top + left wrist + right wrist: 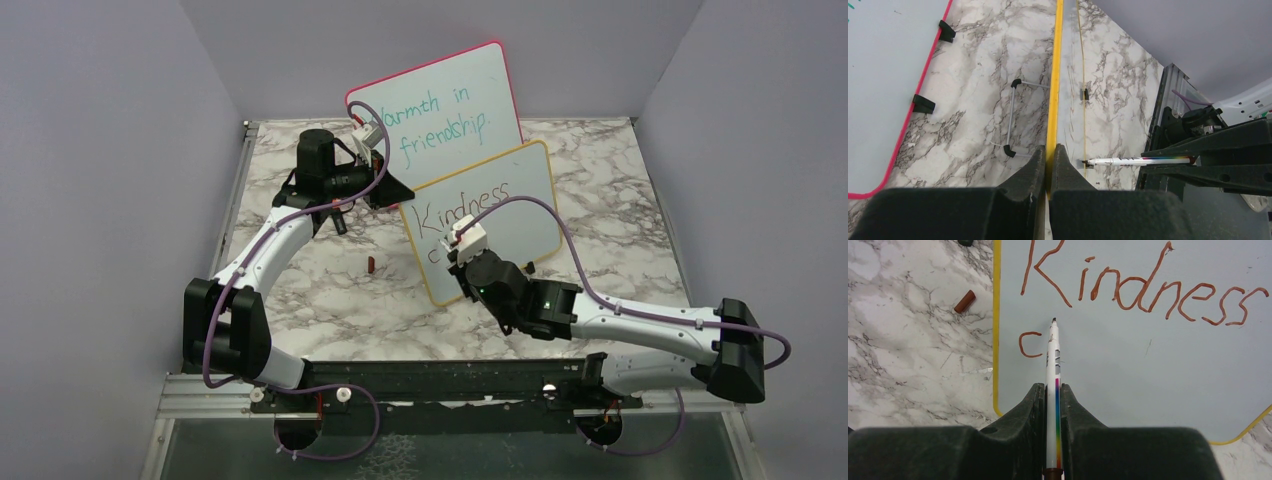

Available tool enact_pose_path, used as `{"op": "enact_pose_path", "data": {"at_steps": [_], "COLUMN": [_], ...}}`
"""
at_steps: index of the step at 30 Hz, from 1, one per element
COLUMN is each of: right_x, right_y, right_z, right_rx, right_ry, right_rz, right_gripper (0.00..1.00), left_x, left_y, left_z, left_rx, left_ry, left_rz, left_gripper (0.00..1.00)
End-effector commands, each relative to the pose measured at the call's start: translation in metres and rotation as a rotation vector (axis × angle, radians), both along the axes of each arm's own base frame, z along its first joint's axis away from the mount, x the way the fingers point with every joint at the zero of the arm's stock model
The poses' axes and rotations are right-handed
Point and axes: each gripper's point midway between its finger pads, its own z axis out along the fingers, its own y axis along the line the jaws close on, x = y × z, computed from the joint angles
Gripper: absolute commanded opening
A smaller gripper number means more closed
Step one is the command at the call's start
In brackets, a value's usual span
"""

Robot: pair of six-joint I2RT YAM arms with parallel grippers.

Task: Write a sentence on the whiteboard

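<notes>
Whiteboard (530, 175) stands on the desk (620, 180), left end effector (1050, 150) pinching its yellow edge; right end effector (1052, 387) clamps a marker (1052, 355), tip seemingly touching beside the sentence (1143, 287)'s "c".

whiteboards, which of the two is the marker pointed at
The yellow-framed whiteboard in front, bearing reddish-brown "Kindness" and a "c"; the marker points at it. The pink-framed board behind carries teal writing.

Grey-veined white marble-patterned tabletop (620, 190).
A small reddish-brown cap (372, 264) lies near the standing yellow-framed whiteboard (525, 237); a pink-framed whiteboard (495, 75) stands behind.
</notes>
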Motion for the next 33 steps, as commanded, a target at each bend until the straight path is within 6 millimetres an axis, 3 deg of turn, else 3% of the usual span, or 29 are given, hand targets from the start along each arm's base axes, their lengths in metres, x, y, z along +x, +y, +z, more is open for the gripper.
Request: {"op": "enact_pose_path", "data": {"at_steps": [1,10,33], "right_x": [0.008,0.011,-0.015], "right_y": [0.0,-0.001,-0.014], "right_z": [0.005,-0.004,-0.055], "right_rx": [0.026,0.003,-0.123], "right_ry": [-0.024,-0.011,0.175], "right_rz": [-0.041,-0.05,-0.004], "right_gripper": [0.01,0.01,0.01], "left_x": [-0.011,-0.012,-0.011], "left_y": [-0.005,-0.005,-0.005], "left_z": [-0.028,-0.027,-0.026], "left_rx": [0.049,0.049,0.048], "left_ry": [0.077,0.073,0.072], "left_rz": [-0.013,-0.014,-0.012], "left_gripper": [0.0,0.0,0.0]}}
